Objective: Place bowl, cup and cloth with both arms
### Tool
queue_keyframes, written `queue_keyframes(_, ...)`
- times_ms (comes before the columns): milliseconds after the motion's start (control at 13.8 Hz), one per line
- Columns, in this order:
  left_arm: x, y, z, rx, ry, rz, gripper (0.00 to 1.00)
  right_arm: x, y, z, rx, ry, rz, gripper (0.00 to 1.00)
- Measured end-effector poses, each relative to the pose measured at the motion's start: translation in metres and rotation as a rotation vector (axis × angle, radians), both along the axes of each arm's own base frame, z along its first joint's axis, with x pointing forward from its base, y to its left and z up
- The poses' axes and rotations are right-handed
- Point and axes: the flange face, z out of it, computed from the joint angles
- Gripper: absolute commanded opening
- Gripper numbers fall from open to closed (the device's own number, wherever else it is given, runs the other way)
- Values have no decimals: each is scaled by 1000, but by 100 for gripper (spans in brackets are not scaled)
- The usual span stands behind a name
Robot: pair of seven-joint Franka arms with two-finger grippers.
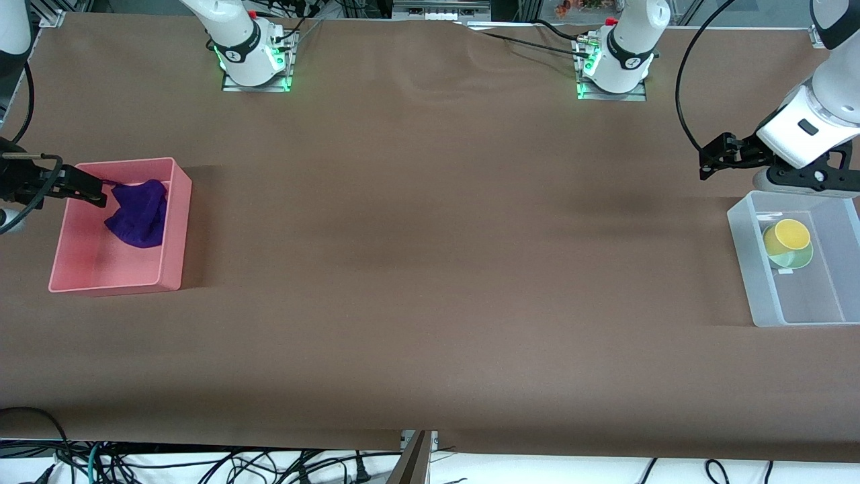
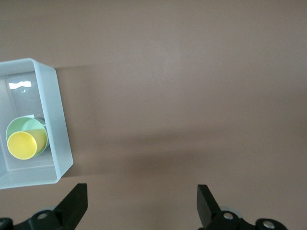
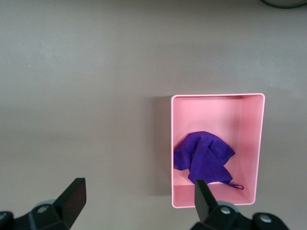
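Observation:
The purple cloth (image 1: 139, 215) lies crumpled in the pink bin (image 1: 176, 228) at the right arm's end of the table. It also shows in the right wrist view (image 3: 204, 155), its loop by a corner of the pink bin (image 3: 259, 143). The yellow cup (image 1: 793, 234) sits in the mint-green bowl (image 1: 793, 261) inside the clear bin (image 1: 739, 228) at the left arm's end. The left wrist view shows the cup (image 2: 22, 145), the bowl (image 2: 23, 125) and the clear bin (image 2: 53, 105). My right gripper (image 1: 97, 189) (image 3: 140, 187) is open and empty, up over the pink bin's edge. My left gripper (image 1: 704, 163) (image 2: 141, 191) is open and empty, over the table beside the clear bin.
The brown table (image 1: 430, 269) stretches bare between the two bins. The two arm bases (image 1: 252, 50) with green lights stand along the edge farthest from the front camera. Cables hang below the table's near edge (image 1: 201, 464).

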Motion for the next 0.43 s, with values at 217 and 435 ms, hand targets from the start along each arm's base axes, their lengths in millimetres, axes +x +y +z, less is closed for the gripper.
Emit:
queue_keyframes(217, -1, 1, -6, 0, 10, 6, 100, 0, 0, 0, 0, 0, 0, 100)
queue_keyframes(435, -1, -2, -6, 1, 10, 3, 100, 0, 0, 0, 0, 0, 0, 100)
